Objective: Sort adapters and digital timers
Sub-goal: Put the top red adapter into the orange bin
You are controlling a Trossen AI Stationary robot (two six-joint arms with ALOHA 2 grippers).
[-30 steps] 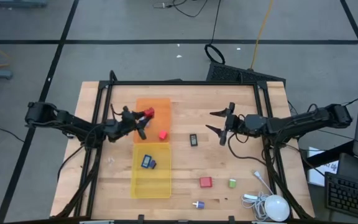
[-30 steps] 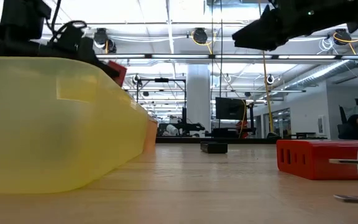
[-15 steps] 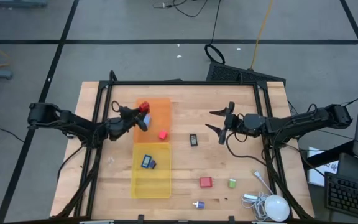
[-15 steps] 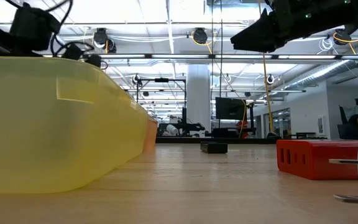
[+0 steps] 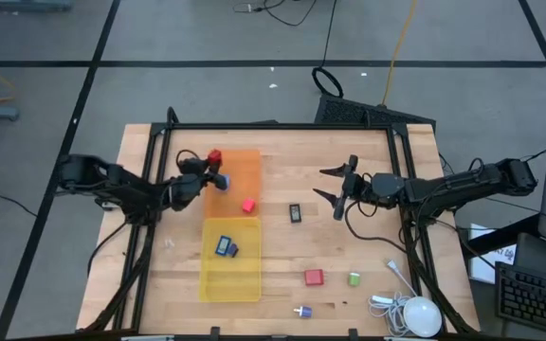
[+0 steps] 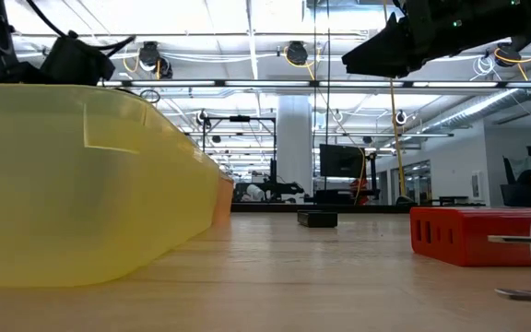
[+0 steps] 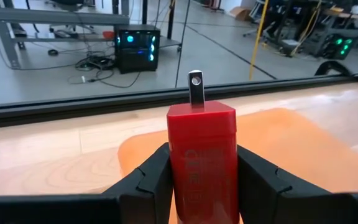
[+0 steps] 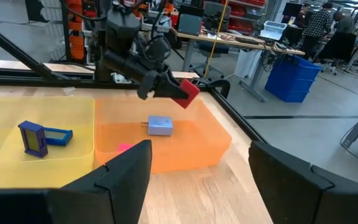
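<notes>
My left gripper (image 5: 207,172) is shut on a red adapter (image 5: 215,158) over the far left corner of the orange bin (image 5: 245,169). That bin also holds a light blue adapter (image 8: 160,126) and a pink-red one (image 5: 248,205). Two dark blue timers (image 5: 227,247) lie in the yellow bin (image 5: 245,279). A black timer (image 5: 295,213) lies flat on the table. A red adapter (image 5: 313,277), a green one (image 5: 354,278) and a white-purple one (image 5: 301,311) sit near the table's near edge. My right gripper (image 5: 335,192) hangs open to the right of the black timer. My left gripper pinches the red adapter's body (image 7: 202,155) between its two fingers (image 7: 153,180), one on each side face. The metal prong (image 7: 196,87) points away from the wrist. The adapter is lifted clear, above the orange bin's rim (image 8: 219,124).
A white round mouse-like device (image 5: 420,315) with its cable lies at the table's near right corner. A black frame (image 5: 282,126) runs along the table's far and side edges. Bare wood lies between the bins and my right gripper.
My left gripper has carried the red adapter from over the orange bin's middle toward the table's far edge and a little left. It has turned, so the adapter now points toward the far edge. It has stayed shut on the adapter. My right arm has kept still.
</notes>
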